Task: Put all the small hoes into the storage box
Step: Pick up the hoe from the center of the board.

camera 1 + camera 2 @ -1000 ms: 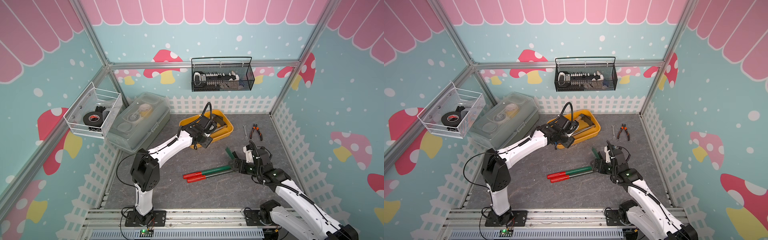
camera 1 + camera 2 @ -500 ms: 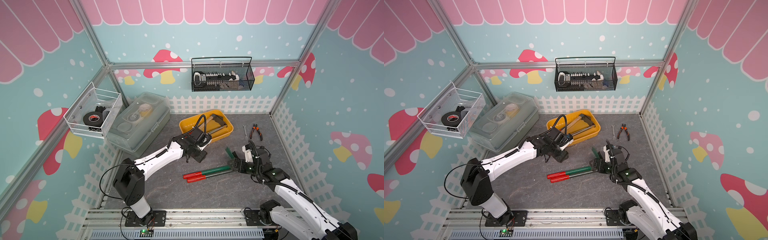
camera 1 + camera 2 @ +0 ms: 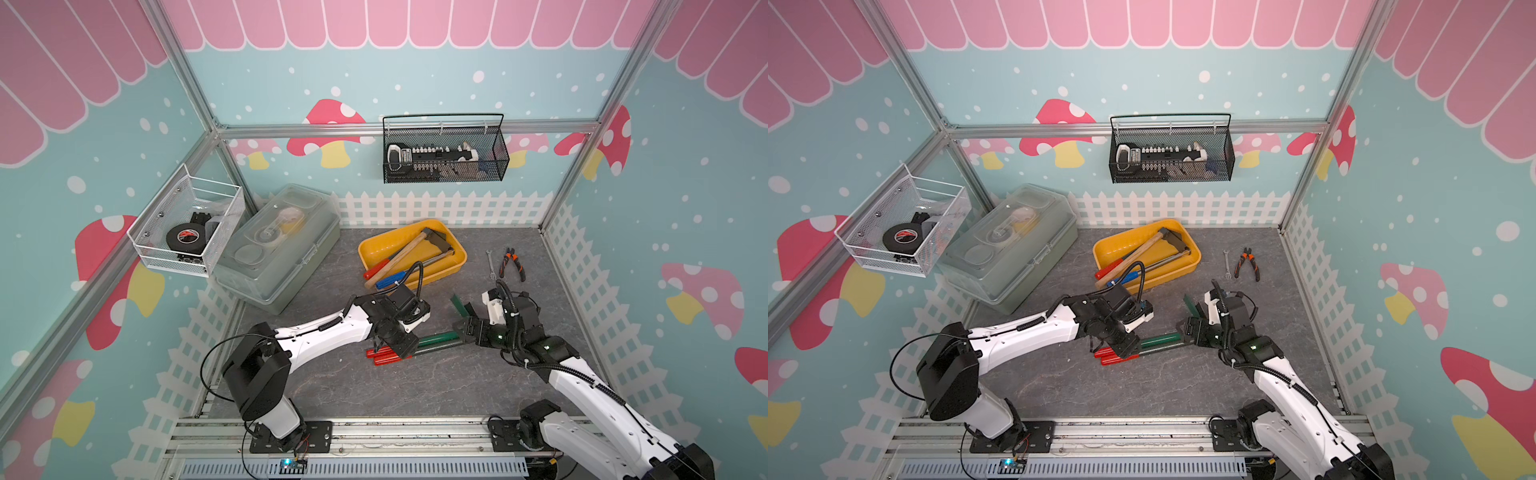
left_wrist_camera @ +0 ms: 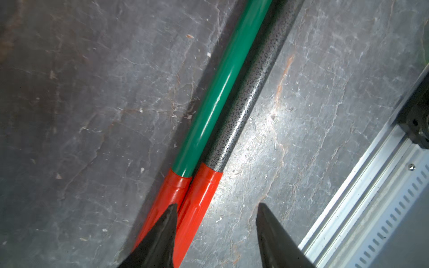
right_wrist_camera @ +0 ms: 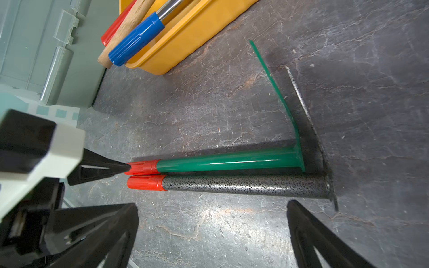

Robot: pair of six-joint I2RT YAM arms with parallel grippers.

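Note:
Two small hoes lie side by side on the grey floor, a green one (image 3: 436, 338) (image 5: 227, 160) and a speckled grey one (image 5: 246, 185) (image 4: 243, 97), both with red grips. My left gripper (image 3: 397, 349) (image 4: 217, 208) is open low over the red grips. One of its fingertips (image 5: 116, 166) hovers above the green hoe's grip, and the grey hoe's grip lies between the fingers. My right gripper (image 3: 465, 328) (image 5: 211, 206) stands wide open beside the blade ends, holding nothing. The yellow storage box (image 3: 444, 270) (image 5: 185, 34) behind holds several long-handled tools.
A translucent grey lidded box (image 3: 282, 245) stands at the back left. Pliers (image 3: 511, 266) and a small wrench (image 3: 491, 266) lie at the back right. A black wire basket (image 3: 444, 153) and a white one (image 3: 187, 228) hang on the walls.
My left arm has swung from the storage box forward and down to the red grips of the hoes. The right arm and both hoes have stayed put.

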